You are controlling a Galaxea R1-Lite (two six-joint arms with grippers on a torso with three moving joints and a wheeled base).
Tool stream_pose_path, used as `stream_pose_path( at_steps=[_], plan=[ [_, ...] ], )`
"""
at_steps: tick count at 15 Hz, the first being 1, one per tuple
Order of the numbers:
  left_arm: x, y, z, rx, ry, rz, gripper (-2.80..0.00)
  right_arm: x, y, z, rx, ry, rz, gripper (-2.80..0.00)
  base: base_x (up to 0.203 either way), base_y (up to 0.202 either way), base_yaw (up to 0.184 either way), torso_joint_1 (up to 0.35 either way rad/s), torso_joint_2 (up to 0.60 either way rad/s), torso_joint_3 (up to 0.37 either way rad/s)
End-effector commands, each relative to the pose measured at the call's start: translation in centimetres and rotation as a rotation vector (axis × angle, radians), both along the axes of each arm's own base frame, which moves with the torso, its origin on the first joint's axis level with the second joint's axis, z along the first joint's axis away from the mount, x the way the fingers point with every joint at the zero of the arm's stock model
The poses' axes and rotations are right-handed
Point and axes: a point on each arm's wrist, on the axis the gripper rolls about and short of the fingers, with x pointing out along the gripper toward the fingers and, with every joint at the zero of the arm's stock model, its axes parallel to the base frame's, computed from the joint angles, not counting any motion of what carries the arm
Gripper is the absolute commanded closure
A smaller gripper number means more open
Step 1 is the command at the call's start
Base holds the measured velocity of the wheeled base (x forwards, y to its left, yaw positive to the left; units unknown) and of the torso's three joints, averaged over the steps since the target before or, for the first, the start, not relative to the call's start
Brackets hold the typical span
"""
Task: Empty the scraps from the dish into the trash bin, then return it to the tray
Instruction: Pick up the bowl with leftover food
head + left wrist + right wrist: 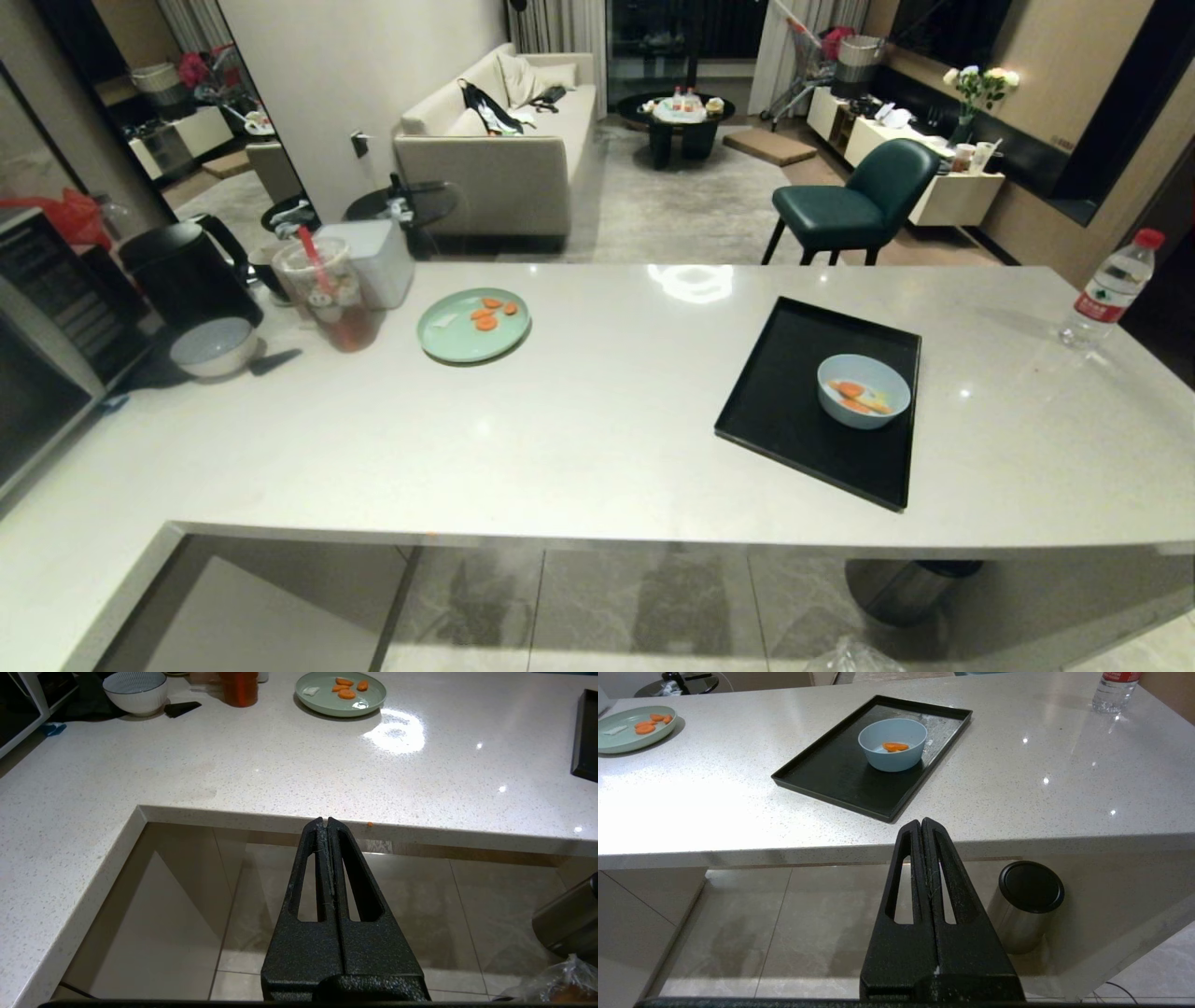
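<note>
Nothing done yet. The dish (864, 391) sits upright, mouth up, on the tray (794, 411), toward its right side, scraps (854, 397) still inside. Being round, the dish has no long axis. The bin (854, 656) stands as a metal cylinder with a black lid on the floor below the counter (579, 439). Left gripper (326, 822) and right gripper (921, 823) are held higher than the counter top, jaws pressed together, empty. All steps remain: grasp, tip, return.
</note>
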Motion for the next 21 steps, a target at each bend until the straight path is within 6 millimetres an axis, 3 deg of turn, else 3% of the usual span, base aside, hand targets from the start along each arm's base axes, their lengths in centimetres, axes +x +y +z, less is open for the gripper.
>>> stream_pose_path(
  at_steps=[1, 6, 9, 12, 16, 17, 19, 21],
  plan=[
    [0.0, 0.0, 0.0, -0.001, -0.001, 0.0, 0.0, 0.0, 0.0, 0.0, -0.01, -0.002, 0.0, 0.0, 0.0, 0.0, 0.0, 0.0, 0.0, 0.0],
    [0.0, 0.0, 0.0, -0.001, 0.0, 0.0, 0.0, 2.2, 0.0, 2.0, -0.019, 0.135, 0.015, 0.0, 0.0, 0.0, 0.0, 0.0, 0.0, 0.0],
    [0.0, 0.0, 0.0, -0.001, 0.001, 0.002, 0.0, 5.8, 0.0, 4.5, -0.013, 0.293, 0.038, 0.0, 0.0, 0.0, 0.0, 0.0, 0.0, 0.0],
    [0.0, 0.0, 0.0, -0.001, 0.0, 0.0, 0.0, 12.0, 0.0, 8.1, -0.004, 0.429, 0.098, 0.0, 0.0, 0.0, 0.0, 0.0, 0.0, 0.0],
    [0.0, 0.0, 0.0, -0.001, -0.001, 0.0, 0.0, 24.1, 0.0, 13.6, -0.006, 0.51, 0.137, 0.0, 0.0, 0.0, 0.0, 0.0, 0.0, 0.0],
    [0.0, 0.0, 0.0, -0.001, 0.001, 0.0, 0.0, 26.9, 0.0, 14.5, -0.005, 0.529, 0.143, -2.8, 0.0, 0.0, 0.0, 0.0, 0.0, 0.0],
    [0.0, 0.0, 0.0, -0.001, 0.001, 0.0, 0.0, 31.3, 0.3, 15.6, 0.017, 0.582, 0.155, -2.8, 0.0, 0.0, 0.0, 0.0, 0.0, 0.0],
    [0.0, 0.0, 0.0, -0.001, -0.001, 0.0, 0.0, 34.8, 0.7, 15.3, 0.058, 0.678, 0.157, -2.8, 0.0, 0.0, 0.0, 0.0, 0.0, 0.0]
  ],
)
